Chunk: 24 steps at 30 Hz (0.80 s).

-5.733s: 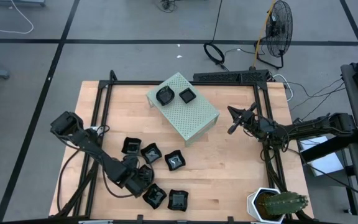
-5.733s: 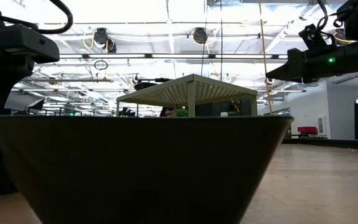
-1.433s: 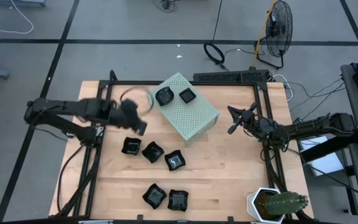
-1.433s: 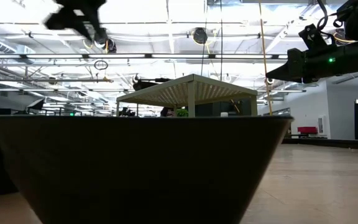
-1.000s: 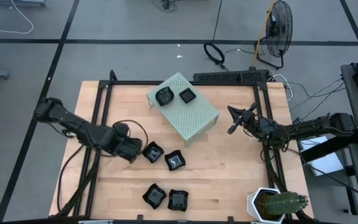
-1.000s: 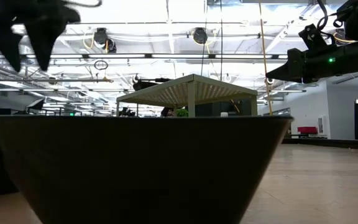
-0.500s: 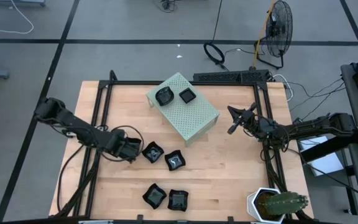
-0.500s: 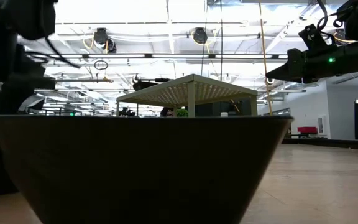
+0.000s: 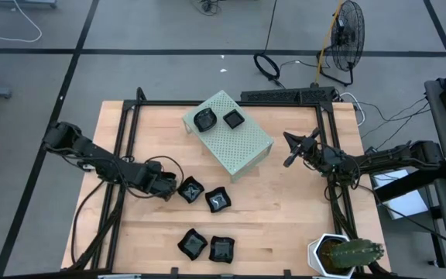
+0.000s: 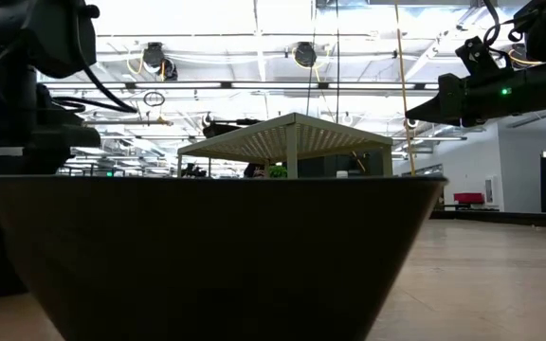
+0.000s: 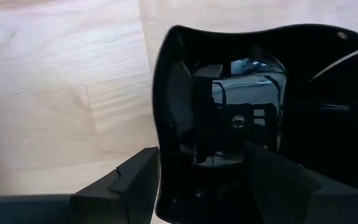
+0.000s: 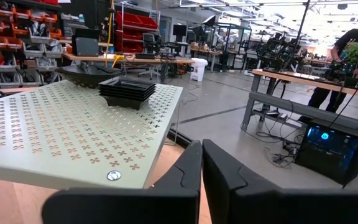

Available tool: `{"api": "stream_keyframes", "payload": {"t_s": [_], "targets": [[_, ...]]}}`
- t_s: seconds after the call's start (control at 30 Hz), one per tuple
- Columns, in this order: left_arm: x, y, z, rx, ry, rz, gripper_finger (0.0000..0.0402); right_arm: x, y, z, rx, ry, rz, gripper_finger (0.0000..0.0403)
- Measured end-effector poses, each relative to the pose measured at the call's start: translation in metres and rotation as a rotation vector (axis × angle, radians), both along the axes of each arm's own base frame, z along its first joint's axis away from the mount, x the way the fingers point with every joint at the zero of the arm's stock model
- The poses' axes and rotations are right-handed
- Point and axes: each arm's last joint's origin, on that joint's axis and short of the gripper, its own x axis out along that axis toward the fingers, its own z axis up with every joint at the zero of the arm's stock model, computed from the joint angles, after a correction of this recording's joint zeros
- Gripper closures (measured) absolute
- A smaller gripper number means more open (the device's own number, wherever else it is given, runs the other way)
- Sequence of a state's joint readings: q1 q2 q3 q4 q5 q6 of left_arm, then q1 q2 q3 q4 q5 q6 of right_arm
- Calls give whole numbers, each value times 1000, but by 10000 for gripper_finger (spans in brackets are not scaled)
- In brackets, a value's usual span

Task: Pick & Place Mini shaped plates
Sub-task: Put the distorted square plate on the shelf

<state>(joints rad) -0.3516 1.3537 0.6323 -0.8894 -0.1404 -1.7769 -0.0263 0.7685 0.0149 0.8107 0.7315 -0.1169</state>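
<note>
Several glossy black mini plates lie on the wooden table: one (image 9: 190, 189), one (image 9: 217, 200), and a pair near the near edge (image 9: 193, 243) (image 9: 221, 249). Two small stacks (image 9: 205, 118) (image 9: 232, 118) rest on the pale green perforated box (image 9: 231, 139). My left gripper (image 9: 169, 187) is low over the leftmost wavy-edged plate (image 11: 253, 93), open, one finger (image 11: 135, 180) outside its rim (image 11: 158, 143) and the other (image 11: 272, 180) over its hollow. My right gripper (image 9: 293, 151) hangs shut, right of the box. A plate (image 10: 216, 256) fills the low view. My left gripper comes at the wavy-edged plate from above, its fingers on either side of one rim; I cannot tell whether they touch it. The plate lies flat on the table.
A black frame (image 9: 130, 147) runs around the table's edges. A potted cactus (image 9: 345, 254) stands at the near right corner. Bare wood lies between the box and the right arm. A person (image 12: 353, 43) stands far off in the room.
My left gripper has moved toward the table's far side, over the leftmost plate. The plates and the right arm have stayed put.
</note>
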Motion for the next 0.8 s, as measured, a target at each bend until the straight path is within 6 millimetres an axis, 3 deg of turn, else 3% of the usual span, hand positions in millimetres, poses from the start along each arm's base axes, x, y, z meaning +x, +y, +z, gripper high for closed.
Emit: {"api": "stream_keyframes", "payload": {"t_s": [0.5, 0.63, 0.8], "targets": [[3, 0, 0, 13, -35, -1, 181, 0, 0, 0, 0, 0, 0, 399], [3, 0, 0, 9, -33, 1, 225, 0, 0, 0, 0, 0, 0, 399], [3, 0, 0, 7, -32, 1, 313, 0, 0, 0, 0, 0, 0, 399]]}}
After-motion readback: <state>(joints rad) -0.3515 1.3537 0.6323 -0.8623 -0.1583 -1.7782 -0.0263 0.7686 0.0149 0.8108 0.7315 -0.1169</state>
